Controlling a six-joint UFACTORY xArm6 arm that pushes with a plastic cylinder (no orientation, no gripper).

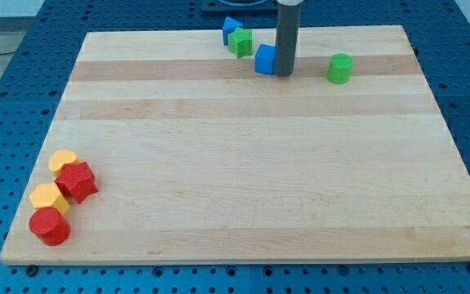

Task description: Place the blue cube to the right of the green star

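Note:
The blue cube (264, 60) sits near the board's top edge, a little right of centre. My tip (284, 74) stands right against the cube's right side, touching or nearly so. The green star (240, 41) lies just up and left of the cube, close to it but apart. A second blue block (230, 27) of unclear shape touches the star's upper left, at the board's top edge.
A green cylinder (340, 69) stands to the right of my tip. At the view's bottom left sits a cluster: two yellow blocks (63, 161) (48, 198), a red star-like block (77, 181) and a red cylinder (50, 226). The wooden board (243, 163) lies on a blue perforated table.

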